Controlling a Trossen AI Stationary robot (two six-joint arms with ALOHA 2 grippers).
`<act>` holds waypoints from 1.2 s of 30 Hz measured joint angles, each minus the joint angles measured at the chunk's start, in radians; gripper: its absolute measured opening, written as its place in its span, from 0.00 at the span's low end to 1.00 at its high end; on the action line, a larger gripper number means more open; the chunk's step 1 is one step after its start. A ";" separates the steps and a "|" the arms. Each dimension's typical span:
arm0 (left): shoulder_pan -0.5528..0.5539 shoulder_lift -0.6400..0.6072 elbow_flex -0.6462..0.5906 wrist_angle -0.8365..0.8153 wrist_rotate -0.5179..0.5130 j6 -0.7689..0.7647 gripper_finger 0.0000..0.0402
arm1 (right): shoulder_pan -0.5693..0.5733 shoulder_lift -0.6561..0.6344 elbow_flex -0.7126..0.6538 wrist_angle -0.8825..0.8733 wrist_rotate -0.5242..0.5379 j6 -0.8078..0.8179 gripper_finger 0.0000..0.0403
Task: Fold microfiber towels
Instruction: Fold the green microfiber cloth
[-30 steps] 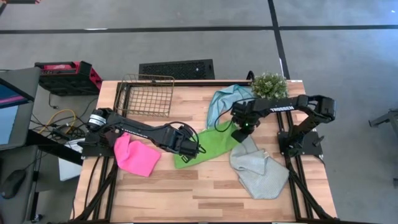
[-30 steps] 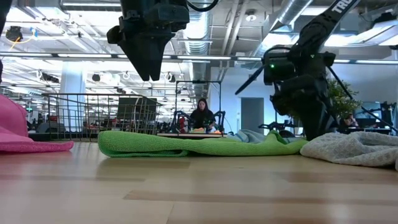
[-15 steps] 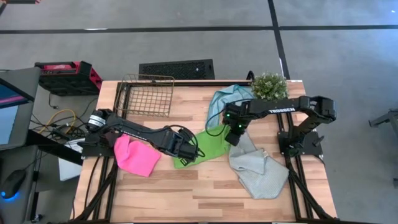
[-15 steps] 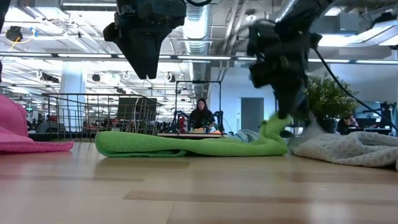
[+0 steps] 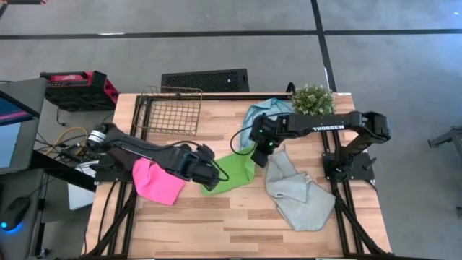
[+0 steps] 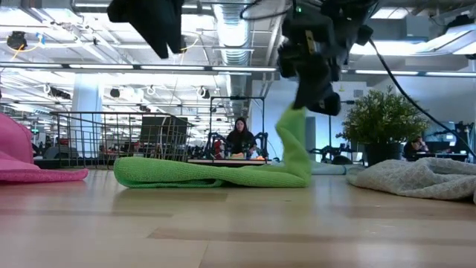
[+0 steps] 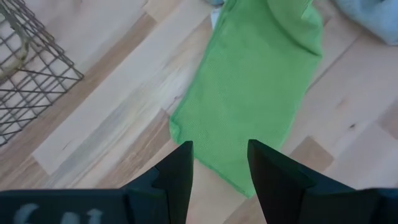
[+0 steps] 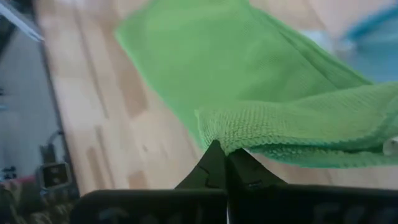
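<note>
The low view shows the right claw [image 6: 316, 93] pinching the green towel [image 6: 223, 173] edge up off the table while the left claw [image 7: 219, 163] hovers spread.

From up above, the one thing I can read is the white word TROSSEN along the right arm [image 5: 328, 128], on its long dark link over the bench. The left arm's wrist carries some pale marks, too blurred to make out. Nothing else here has readable lettering.
</note>
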 joint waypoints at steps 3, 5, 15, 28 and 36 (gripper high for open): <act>0.000 -0.028 0.000 -0.014 0.000 -0.003 0.36 | 0.026 0.010 0.000 0.093 -0.003 0.036 0.01; 0.001 -0.042 0.000 -0.020 -0.001 -0.005 0.36 | 0.043 0.011 0.000 0.134 -0.004 0.054 0.01; 0.000 -0.069 0.000 -0.022 -0.003 -0.016 0.36 | 0.103 0.139 0.045 0.300 -0.007 0.101 0.01; -0.004 -0.068 0.003 -0.026 0.002 -0.035 0.36 | 0.125 0.397 0.341 0.314 -0.078 0.012 0.01; -0.012 -0.068 0.003 -0.075 0.004 -0.080 0.36 | 0.137 0.451 0.462 0.330 -0.112 0.009 0.01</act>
